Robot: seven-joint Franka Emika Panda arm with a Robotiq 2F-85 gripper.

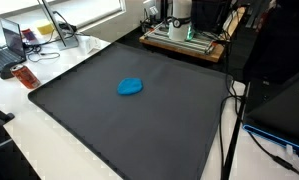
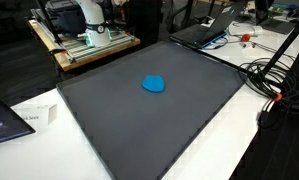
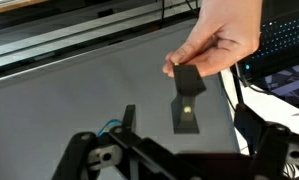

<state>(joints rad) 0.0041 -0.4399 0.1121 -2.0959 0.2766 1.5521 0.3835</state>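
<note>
In the wrist view the end effector (image 3: 179, 165) fills the bottom edge, its fingers spread wide with nothing between them. Just beyond it a person's hand (image 3: 224, 40) pinches a small black block (image 3: 185, 80) above the dark mat (image 3: 69, 100); no writing on the block can be made out. In both exterior views a rounded blue object (image 1: 131, 87) (image 2: 154, 84) lies near the middle of the mat on the desk (image 1: 49, 120), and a laptop (image 2: 204, 30) sits past one edge.

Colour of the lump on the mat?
Bright blue; the small rounded lump shows best in an exterior view.
</note>
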